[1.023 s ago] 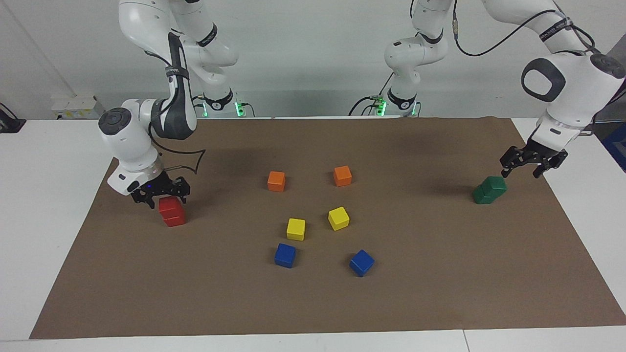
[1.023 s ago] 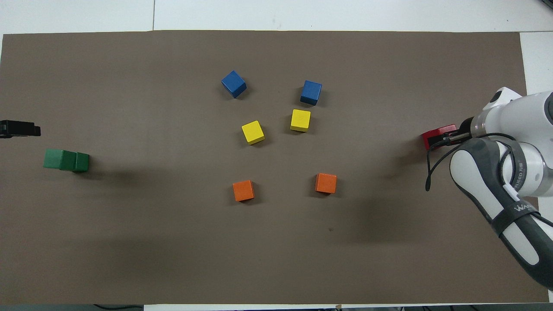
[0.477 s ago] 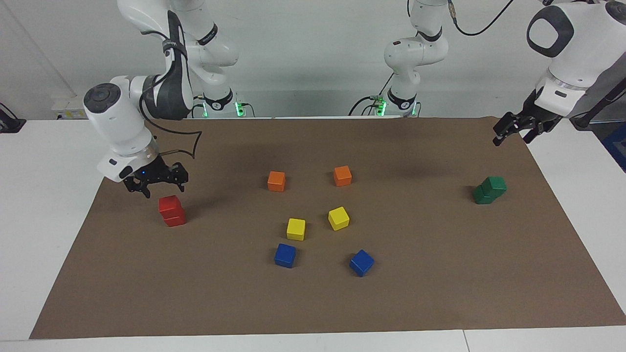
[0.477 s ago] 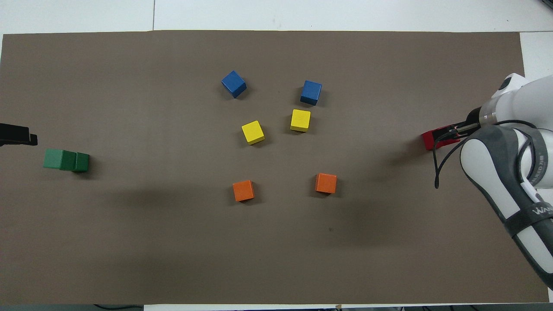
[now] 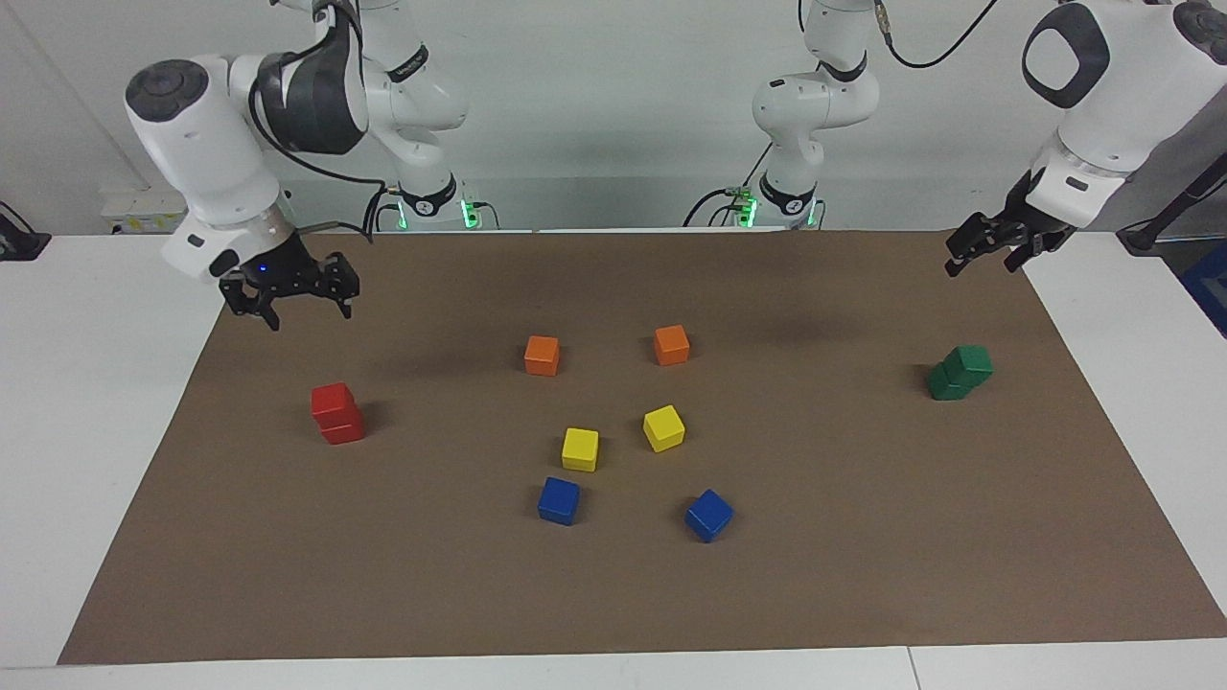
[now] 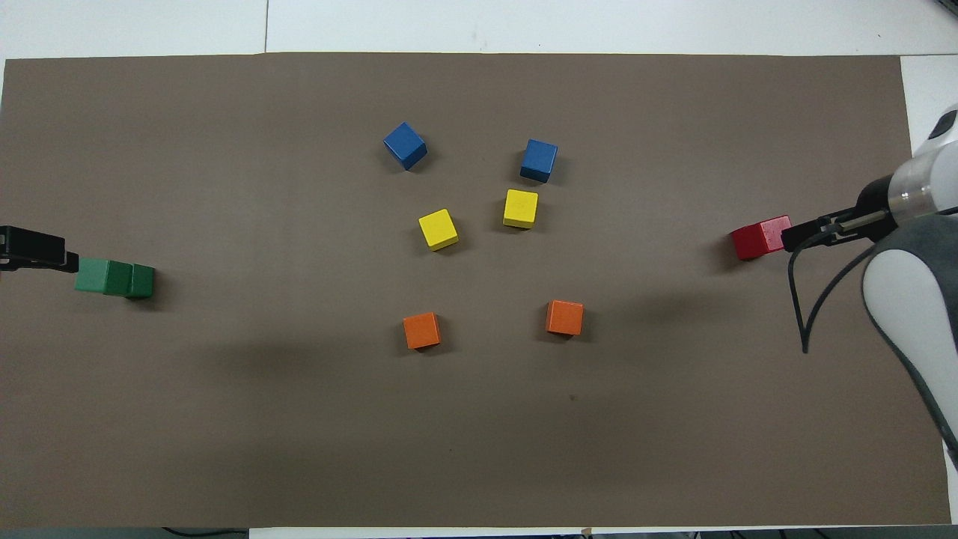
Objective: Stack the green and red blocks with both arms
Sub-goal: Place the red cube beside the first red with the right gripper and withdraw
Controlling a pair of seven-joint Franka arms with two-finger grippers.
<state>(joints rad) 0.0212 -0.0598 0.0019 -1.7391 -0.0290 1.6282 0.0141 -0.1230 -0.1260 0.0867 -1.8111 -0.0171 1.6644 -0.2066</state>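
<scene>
On my screen: stacked green blocks [image 6: 114, 277] and red blocks [image 6: 761, 237] at either end, coloured cubes [image 6: 479, 224] between.

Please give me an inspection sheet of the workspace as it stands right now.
Surface: brown mat on a white table.
Job's things: red stack, two high, at the right arm's end; green stack, top block offset, at the left arm's end.
Clutter: two orange, two yellow, two blue cubes mid-mat.
Grippers: right hand and left hand raised, open, empty.
Cables: black cable on the right arm.
Surroundings: white wall.
</scene>
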